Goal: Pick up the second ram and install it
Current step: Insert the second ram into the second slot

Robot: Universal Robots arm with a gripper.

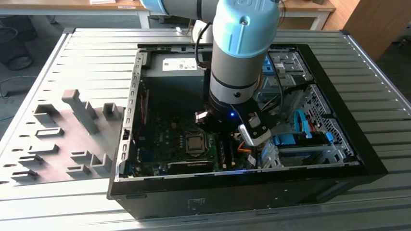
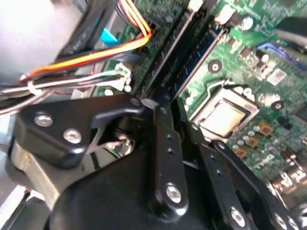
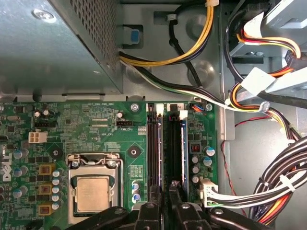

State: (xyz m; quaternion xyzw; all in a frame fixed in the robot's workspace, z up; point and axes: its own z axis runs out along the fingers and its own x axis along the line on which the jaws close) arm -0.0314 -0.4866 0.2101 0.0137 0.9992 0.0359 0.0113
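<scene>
Second ram: taken to be the thin board standing edge-on [image 3: 160, 153] in one of the motherboard's parallel memory slots, running straight to the jaw tips in both wrist views [image 2: 170, 52]; whether it is fully seated cannot be told.
Gripper [image 3: 164, 191]: held low over the near end of that slot, so that the jaws straddle the board's line [image 2: 165, 108].
Jaws: drawn close together, one on each side of the slot; whether they grip the board or merely stand over it cannot be told.
Neighbouring stick [image 3: 183, 148]: a blue-edged board is seen upright in another slot of the same row, just beside; judged to be the stick fitted first.
Processor socket [image 3: 93, 191]: set beside the slot row, well apart from the jaws.
Cable bundle [image 3: 278, 187]: routed along the far side of the slots, outside the gripper's path.
Arm [image 1: 244, 48]: lowered almost vertically into the open computer case [image 1: 359, 159], so that force can be directed along the slot.
Grey holder [image 1: 70, 139]: left on the worktop [image 1: 77, 57], towards the exterior view's left, apart from the case.
</scene>
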